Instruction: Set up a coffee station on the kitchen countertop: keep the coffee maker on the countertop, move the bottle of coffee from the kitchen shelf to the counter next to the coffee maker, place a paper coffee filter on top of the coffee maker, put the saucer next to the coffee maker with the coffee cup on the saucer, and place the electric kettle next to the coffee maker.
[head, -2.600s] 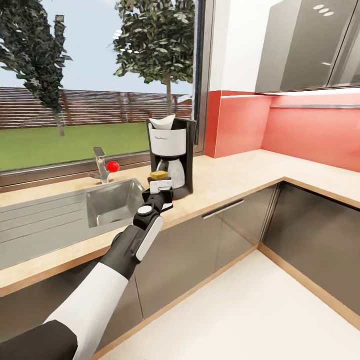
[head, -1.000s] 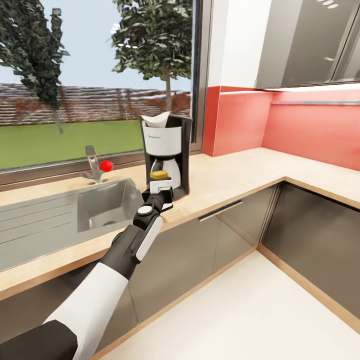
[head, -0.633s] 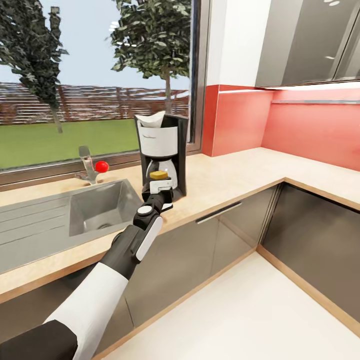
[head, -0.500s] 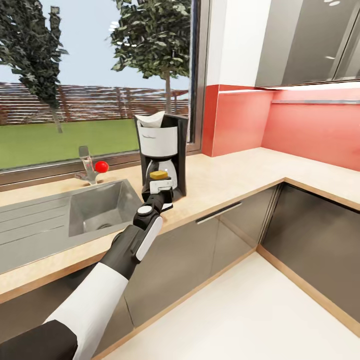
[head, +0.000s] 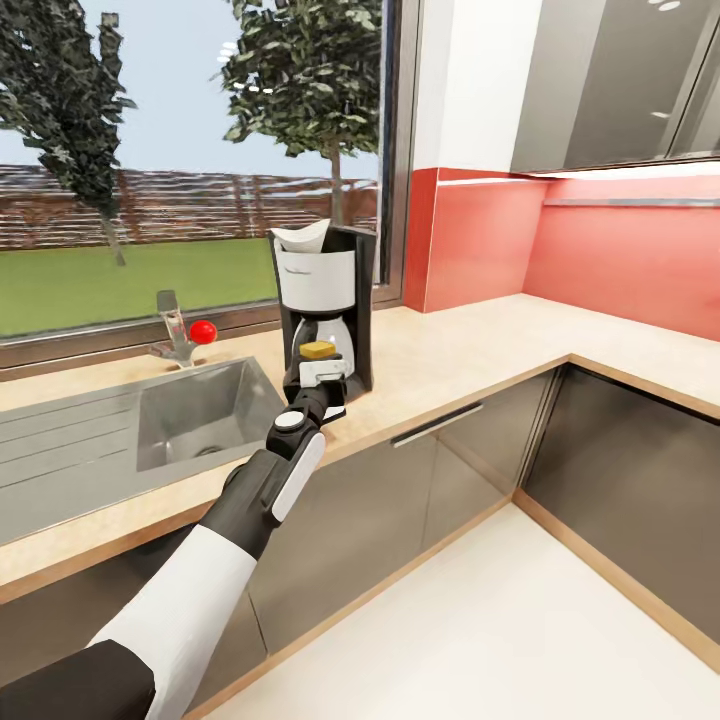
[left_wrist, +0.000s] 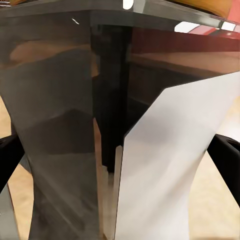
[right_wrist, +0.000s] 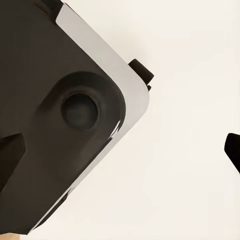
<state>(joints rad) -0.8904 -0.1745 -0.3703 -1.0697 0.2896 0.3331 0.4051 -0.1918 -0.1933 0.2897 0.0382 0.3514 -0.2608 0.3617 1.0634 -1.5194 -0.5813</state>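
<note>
- Bottle (head: 319, 352) sits gripped in the left gripper (head: 321, 368), fingers closed on its sides, held just before the coffee maker (head: 325, 305), above the countertop (head: 470, 352).
- Since a moment ago, arm unchanged; the camera view is nearly the same.
- Lowering and releasing likely remain.

on the countertop (head: 470, 350): the coffee maker (head: 325, 300), just right of the sink (head: 190, 415), before the window. atop the maker, the paper coffee filter (head: 300, 238). directly in front of the maker, the bottle of coffee (head: 319, 352) in the left gripper (head: 318, 378). behind the sink, a faucet (head: 175, 325).
</note>
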